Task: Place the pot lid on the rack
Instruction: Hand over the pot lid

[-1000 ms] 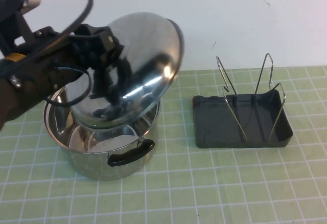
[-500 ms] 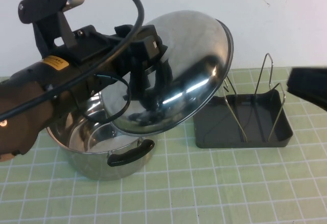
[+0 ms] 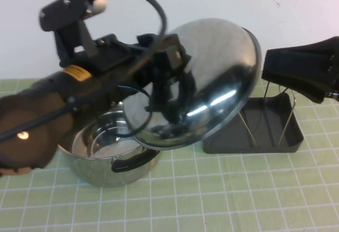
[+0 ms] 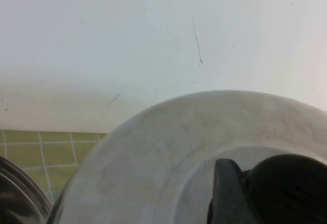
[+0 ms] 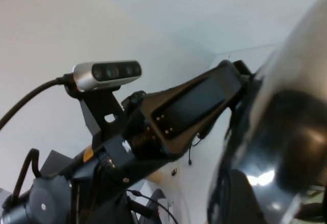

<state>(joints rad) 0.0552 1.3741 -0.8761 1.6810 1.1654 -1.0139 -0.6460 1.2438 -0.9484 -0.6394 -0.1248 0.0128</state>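
From the high view, the left gripper was clamped on the black knob of the pot lid, holding it in the air, tilted with its shiny dome facing the camera. Below that gripper stood the open steel pot on the green grid mat, one black handle toward the camera. Beyond the lid's far edge from the gripper, the rack sat on the mat, its wire loops partly hidden behind the lid and the right gripper. That gripper hung above the rack, just beside the lid's rim; its fingers were partly open.

In the left wrist view, the pot lid filled the lower part, its black knob held close to the camera before a white wall.

In the right wrist view, the left arm with its wrist camera reached to the lid.
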